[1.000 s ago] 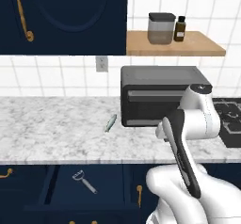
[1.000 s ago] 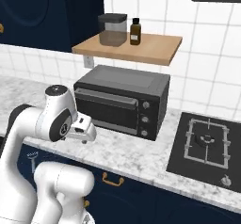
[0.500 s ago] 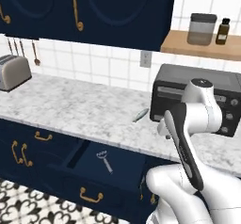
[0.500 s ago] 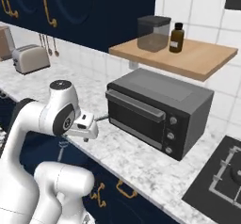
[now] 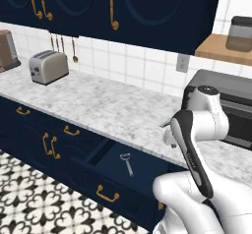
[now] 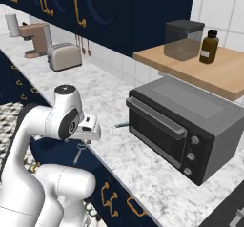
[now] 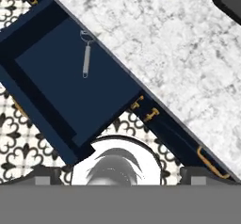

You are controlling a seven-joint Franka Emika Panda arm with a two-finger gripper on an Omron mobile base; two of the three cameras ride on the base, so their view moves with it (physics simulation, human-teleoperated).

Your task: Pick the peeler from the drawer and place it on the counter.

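Peeler [image 7: 86,53] flat on the dark floor of the open drawer [image 7: 56,72], forked head close under the counter [image 7: 155,63] lip, handle pointing away toward the drawer front. Seen in the hand view well below and ahead of the gripper, with bare drawer floor on every side of it and nothing else lying inside. Also seen in the left base view [image 5: 127,163], down and to the left of the wrist, and in the right base view [image 6: 79,153] just beneath the hand.

Drawer pulled out from under the counter edge, brass handle [image 5: 107,194] on its front; side walls and front wall rising around the floor, open from above. Counter edge running straight across the back of the drawer opening, so the head end of the peeler sits partly tucked near that overhang.

Gripper [image 6: 90,131] up at counter height, above the drawer, nothing between the fingers as far as can be seen; how wide the fingers stand cannot be told. Open marble to either side of the hand. Toaster oven [image 6: 183,126] off to the right of it, small blue-grey fish-shaped thing [image 6: 122,124] on the marble between. Toaster [image 5: 48,66] far off to the left.

No readable writing or brand marks anywhere; label on the brown bottle [image 6: 208,46] too small to read.
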